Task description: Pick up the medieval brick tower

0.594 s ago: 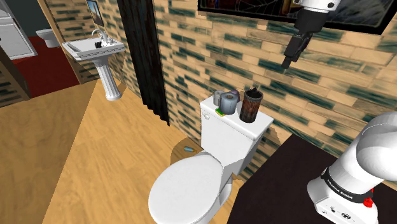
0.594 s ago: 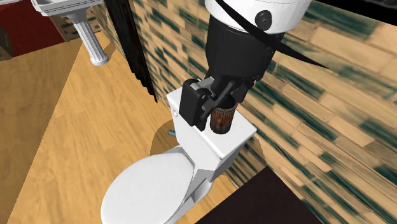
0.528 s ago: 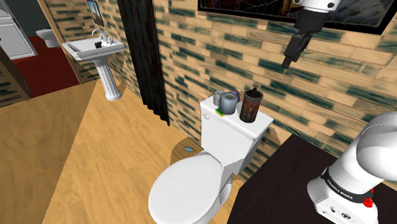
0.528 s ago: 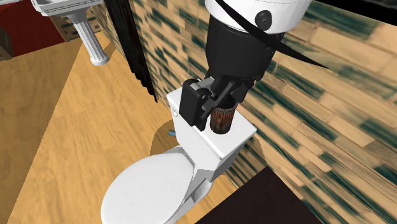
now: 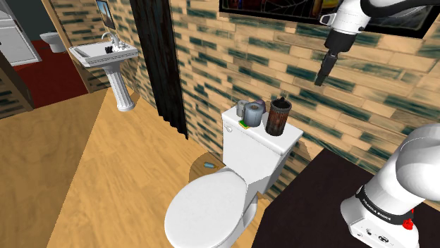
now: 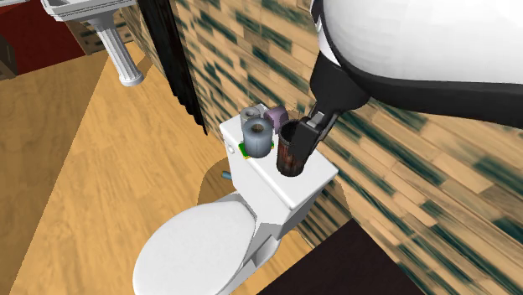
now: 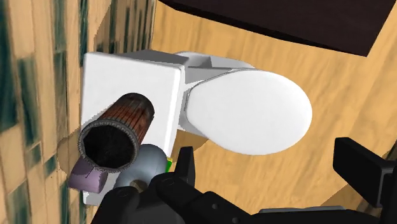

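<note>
Nearest in the shoulder view, the white arm base rests on a dark flat slab. A black band around the base carries white lettering too small to read, with a small red mark beside it.

Just past the slab, a white toilet with its lid down stands on a light wooden plank floor. On the toilet's white tank lid, the reddish-brown round brick tower stands upright at the end toward the shoulder view's right. A grey roll, a pale purple object and a small green thing sit just beside it.

The all-black two-finger tool hangs high above the tank in front of the wall, pointing down, well apart from the tower. In the wrist view the tool has its fingers standing wide apart with nothing between them. That view also looks straight down the tower into its dark hollow top, which the side views show at a slant. In the second exterior view the big white arm crosses the frame and the tool overlaps the tower.

Behind the toilet is a wall of tan and dark green bricks bearing a dark framed picture. Farther off are a black curtain and a white pedestal sink, and farthest of all a red floor.
</note>
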You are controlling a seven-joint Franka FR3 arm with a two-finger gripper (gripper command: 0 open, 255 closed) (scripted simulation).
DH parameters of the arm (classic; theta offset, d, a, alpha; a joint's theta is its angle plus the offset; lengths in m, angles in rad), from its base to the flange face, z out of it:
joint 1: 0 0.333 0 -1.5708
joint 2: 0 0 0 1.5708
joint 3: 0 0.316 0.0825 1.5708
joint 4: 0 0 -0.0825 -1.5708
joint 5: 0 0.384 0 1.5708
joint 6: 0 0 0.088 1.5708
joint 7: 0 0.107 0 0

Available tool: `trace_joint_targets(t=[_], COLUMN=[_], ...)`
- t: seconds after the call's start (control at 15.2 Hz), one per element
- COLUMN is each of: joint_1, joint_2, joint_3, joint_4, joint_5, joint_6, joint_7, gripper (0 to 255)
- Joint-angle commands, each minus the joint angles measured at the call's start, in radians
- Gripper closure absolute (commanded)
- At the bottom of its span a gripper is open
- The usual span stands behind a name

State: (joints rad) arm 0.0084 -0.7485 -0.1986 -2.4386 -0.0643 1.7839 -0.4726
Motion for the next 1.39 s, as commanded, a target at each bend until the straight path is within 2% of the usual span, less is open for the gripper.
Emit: trace_joint_targets(t=[0.0, 0.4, 0.73, 0.99, 1.19, 1.32], joint_1=[0.008, 0.057, 0.129, 0.198, 0.231, 0.225], joint_2=[0.032, 0.186, 0.369, 0.553, 0.716, 0.832], joint_3=[-0.061, -0.234, -0.382, -0.495, -0.556, -0.568], joint_4=[-0.004, 0.014, 0.084, 0.174, 0.261, 0.329], joint_5=[-0.026, -0.06, -0.019, 0.087, 0.22, 0.321], joint_6=[0.041, 0.185, 0.293, 0.356, 0.378, 0.375], joint_7=[-0.109, -0.409, -0.681, -0.929, -1.139, -1.279], gripper=[0, 0, 0, 0, 0, 0])
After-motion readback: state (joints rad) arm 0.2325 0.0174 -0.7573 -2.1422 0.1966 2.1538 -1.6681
